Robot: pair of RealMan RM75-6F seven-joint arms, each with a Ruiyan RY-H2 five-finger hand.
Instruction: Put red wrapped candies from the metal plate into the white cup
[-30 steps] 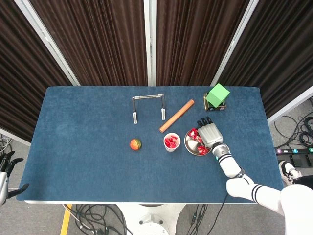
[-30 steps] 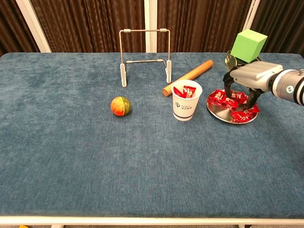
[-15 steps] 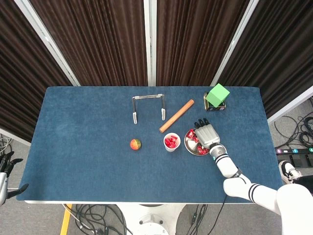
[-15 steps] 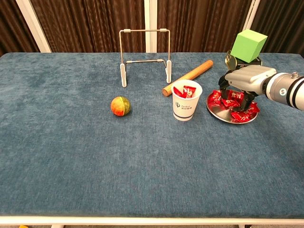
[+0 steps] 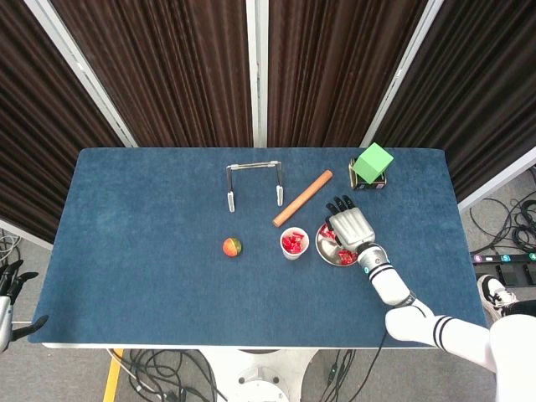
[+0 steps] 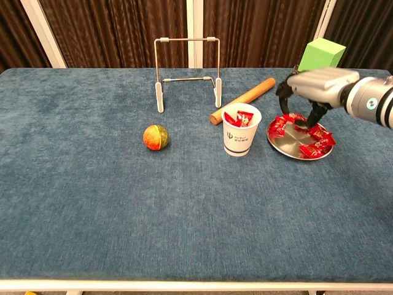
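Observation:
The metal plate [image 6: 293, 147] [image 5: 328, 259] lies right of centre with several red wrapped candies [image 6: 317, 146] on it. Just left of it stands the white cup [image 6: 241, 136] [image 5: 294, 244], holding a few red candies [image 6: 238, 118]. My right hand [image 6: 314, 85] [image 5: 347, 227] hovers above the plate's far side, fingers curled down, and seems to pinch one red candy [image 6: 298, 119] just above the pile. My left hand [image 5: 10, 283] shows only at the lower left edge of the head view, off the table, fingers apart and holding nothing.
An orange-green ball [image 6: 156, 137] lies left of the cup. Behind the cup a wooden rod [image 6: 242, 99] lies slantwise, and a wire frame [image 6: 187, 74] stands further back. A green cube [image 6: 321, 53] sits on a dark box behind the plate.
My right hand rose from among the candies on the plate and shifted slightly toward the far side, fingers drawn closer together.

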